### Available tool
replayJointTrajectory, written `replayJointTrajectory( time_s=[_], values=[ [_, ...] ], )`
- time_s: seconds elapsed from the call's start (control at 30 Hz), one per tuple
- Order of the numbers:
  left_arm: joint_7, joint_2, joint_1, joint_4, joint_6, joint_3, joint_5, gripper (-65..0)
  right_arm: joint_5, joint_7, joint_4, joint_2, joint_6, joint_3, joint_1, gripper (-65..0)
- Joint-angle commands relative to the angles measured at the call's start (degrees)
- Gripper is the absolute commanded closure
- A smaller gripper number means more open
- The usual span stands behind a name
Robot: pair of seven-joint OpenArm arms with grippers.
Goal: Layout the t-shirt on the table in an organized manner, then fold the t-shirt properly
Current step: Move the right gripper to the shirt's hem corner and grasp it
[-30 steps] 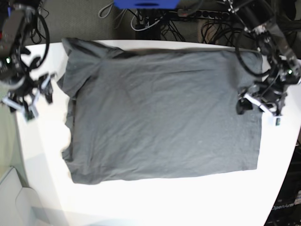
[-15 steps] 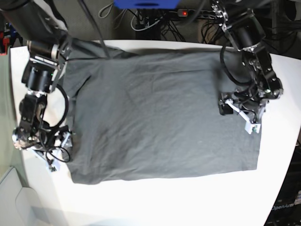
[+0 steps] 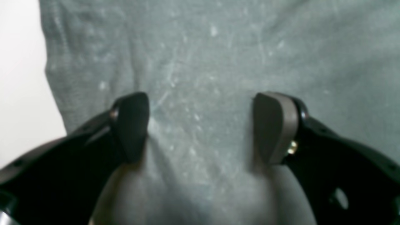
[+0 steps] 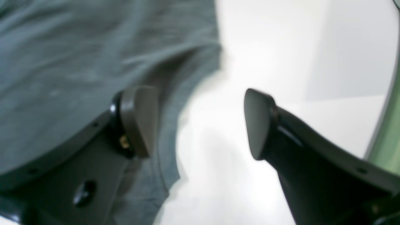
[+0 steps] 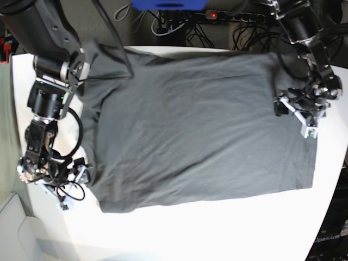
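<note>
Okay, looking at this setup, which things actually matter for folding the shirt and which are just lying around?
Part of the job:
- t-shirt, spread flat
- table under it
- left gripper, open inside the shirt's edge
- right gripper, open at the opposite edge

Just lying about:
- cables behind the table
- blue object at the top edge

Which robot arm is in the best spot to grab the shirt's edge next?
Probably the right gripper: its open jaws straddle the t-shirt edge over the table. The left gripper, also open, sits over flat cloth, inside the edge.
</note>
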Motion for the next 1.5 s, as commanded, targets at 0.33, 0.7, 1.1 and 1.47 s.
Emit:
replayJointTrajectory(
  time_s=[0.33, 0.7, 1.1, 1.47],
  values=[
    [9.27, -2.78, -2.04, 7.37, 0.97, -0.36, 4.42, -50.8, 0.80, 1.82, 0.89, -5.73, -0.03, -0.19, 1.71, -43.6],
    [15.68, 1.88, -5.20, 17.22, 0.97, -0.54, 4.50, -50.8, 0.80, 19.49, -2.80, -4.67, -0.03, -5.73, 2.15, -43.9],
    [15.60, 3.90, -2.65, 17.83, 0.97, -3.52, 4.42, -50.8, 0.98, 37.86, -25.84, 0.25, -0.03, -5.47, 5.84, -44.0],
    [15.60, 4.95, -1.77, 17.92, 0.97, -3.52, 4.42, -50.8, 0.89, 40.06, -30.59, 2.01, -2.45, -5.73, 5.05, -44.0]
  ],
)
